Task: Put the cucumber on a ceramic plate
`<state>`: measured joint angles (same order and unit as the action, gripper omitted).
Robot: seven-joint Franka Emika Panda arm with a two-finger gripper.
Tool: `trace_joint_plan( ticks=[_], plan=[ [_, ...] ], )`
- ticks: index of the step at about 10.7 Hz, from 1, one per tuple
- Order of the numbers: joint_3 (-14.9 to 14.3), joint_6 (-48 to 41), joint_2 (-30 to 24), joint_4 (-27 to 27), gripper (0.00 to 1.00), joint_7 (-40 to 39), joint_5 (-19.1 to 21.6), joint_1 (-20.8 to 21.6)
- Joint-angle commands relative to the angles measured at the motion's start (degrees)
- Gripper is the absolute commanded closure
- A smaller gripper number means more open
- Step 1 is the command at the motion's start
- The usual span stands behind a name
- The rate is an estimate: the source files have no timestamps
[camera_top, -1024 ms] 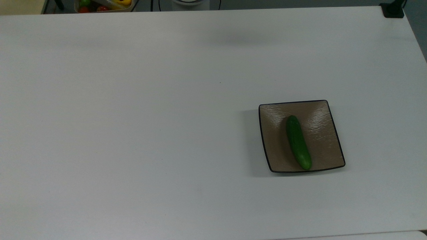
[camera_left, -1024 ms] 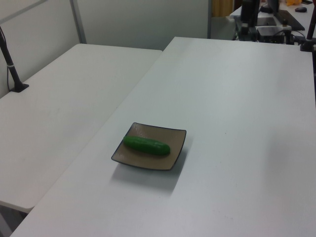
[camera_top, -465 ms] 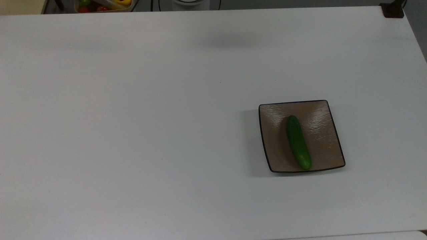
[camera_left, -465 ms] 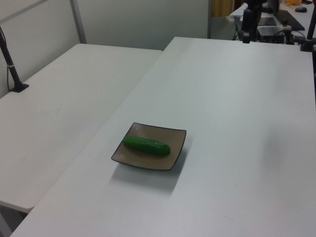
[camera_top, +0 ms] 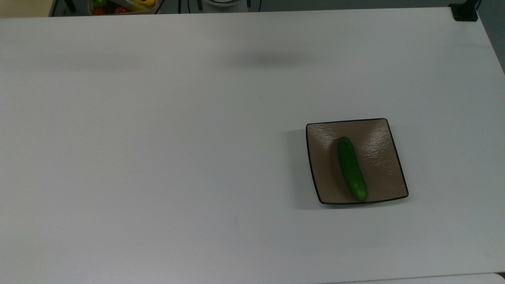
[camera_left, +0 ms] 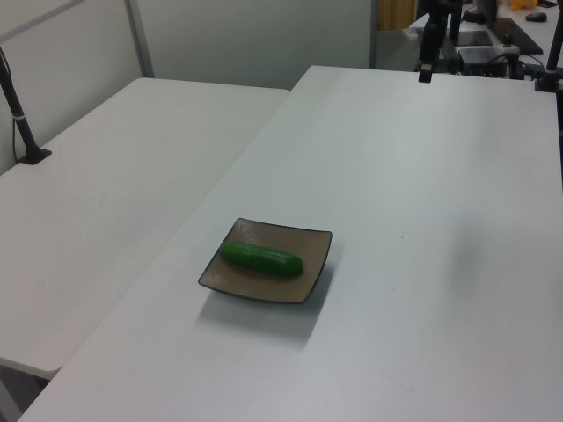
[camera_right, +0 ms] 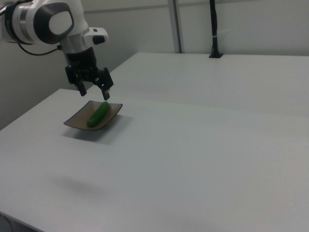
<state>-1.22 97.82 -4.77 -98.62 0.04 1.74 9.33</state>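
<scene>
The dark green cucumber [camera_top: 352,169] lies on the square brown ceramic plate [camera_top: 378,157], lengthwise from far edge to near edge in the top view, its lighter end nearest. The left view has the cucumber [camera_left: 261,258] across the plate [camera_left: 310,265]. In the right view my gripper [camera_right: 95,92] hangs open and holds nothing, in the air past the cucumber [camera_right: 98,114] and plate [camera_right: 76,123], touching neither. The left view puts the gripper [camera_left: 426,69] high over the table's far end, well away from the plate.
A bin of coloured toy produce [camera_top: 122,6] and the robot base [camera_top: 225,2] sit beyond the table's far edge in the top view. A black clamp [camera_top: 464,12] holds the far right corner. A second white table [camera_left: 114,176] adjoins in the left view.
The gripper has drifted toward the left view's left at the table's far end, and its shadow slid left in the top view. Cucumber and plate have not moved.
</scene>
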Motion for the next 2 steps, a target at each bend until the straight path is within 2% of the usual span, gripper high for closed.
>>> trace_joint_plan(
  ticks=[1, 2],
  plan=[
    [-0.63, 1.50, -0.15, -0.87, 0.00, -1.19, -0.69, 1.57],
    [-0.63, 1.58, -0.07, -0.87, 0.00, -1.19, -0.69, 1.57]
  ],
)
